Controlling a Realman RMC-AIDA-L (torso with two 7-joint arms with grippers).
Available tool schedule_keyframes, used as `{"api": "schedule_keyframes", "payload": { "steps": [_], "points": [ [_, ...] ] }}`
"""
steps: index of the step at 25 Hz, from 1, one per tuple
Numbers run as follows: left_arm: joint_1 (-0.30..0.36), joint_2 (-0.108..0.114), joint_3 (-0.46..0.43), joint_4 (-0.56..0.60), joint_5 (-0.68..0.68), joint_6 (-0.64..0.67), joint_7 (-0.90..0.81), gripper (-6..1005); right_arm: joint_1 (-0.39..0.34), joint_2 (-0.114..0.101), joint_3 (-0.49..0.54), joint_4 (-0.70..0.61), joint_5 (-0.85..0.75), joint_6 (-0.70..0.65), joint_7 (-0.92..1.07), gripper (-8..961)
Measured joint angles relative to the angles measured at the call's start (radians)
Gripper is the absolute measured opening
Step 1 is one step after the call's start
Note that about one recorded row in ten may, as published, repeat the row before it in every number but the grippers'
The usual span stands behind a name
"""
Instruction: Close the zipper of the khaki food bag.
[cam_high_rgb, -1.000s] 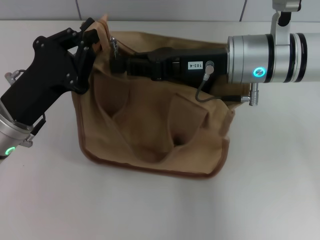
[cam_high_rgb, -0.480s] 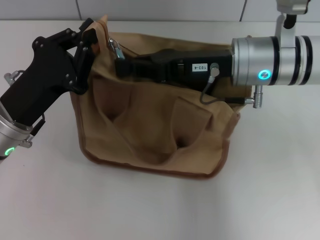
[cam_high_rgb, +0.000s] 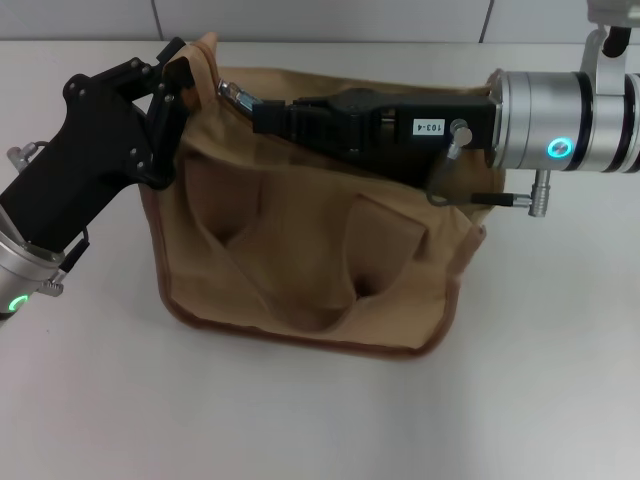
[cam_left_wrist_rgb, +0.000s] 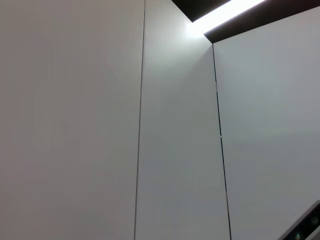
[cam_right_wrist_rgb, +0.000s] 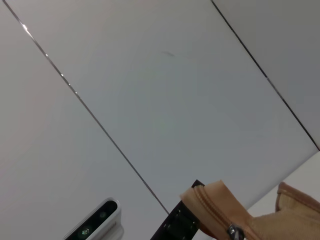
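The khaki food bag lies in the middle of the table in the head view, its front pocket facing me. My left gripper is shut on the bag's upper left corner, by a handle. My right gripper reaches in from the right along the bag's top edge and is shut on the zipper's silver pull tab, near the left end. The right wrist view shows the tan zipper end with the silver slider and part of the bag. The left wrist view shows mostly wall.
The bag rests on a white table with a tiled wall behind it. My right arm's silver forearm hangs over the bag's right end. Bare table lies in front of the bag and to its right.
My right gripper has drawn back to the right along the bag's top and shut on the pull tab. The left gripper has held still on the corner.
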Motion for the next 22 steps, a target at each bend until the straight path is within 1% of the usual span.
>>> {"api": "schedule_keyframes", "payload": {
  "steps": [11,15,22],
  "points": [
    [0.000,0.000,0.001,-0.001,0.000,0.003,0.000,21,-0.010,-0.003,0.006,0.000,-0.006,-0.039,0.005,8],
    [0.000,0.000,0.000,-0.001,0.000,0.002,0.000,20,-0.028,-0.010,0.011,0.000,-0.003,-0.048,0.006,9],
    [0.002,0.000,-0.002,-0.001,-0.001,-0.004,0.002,20,-0.068,-0.017,0.051,0.000,-0.011,-0.051,0.007,8]
  ]
}}
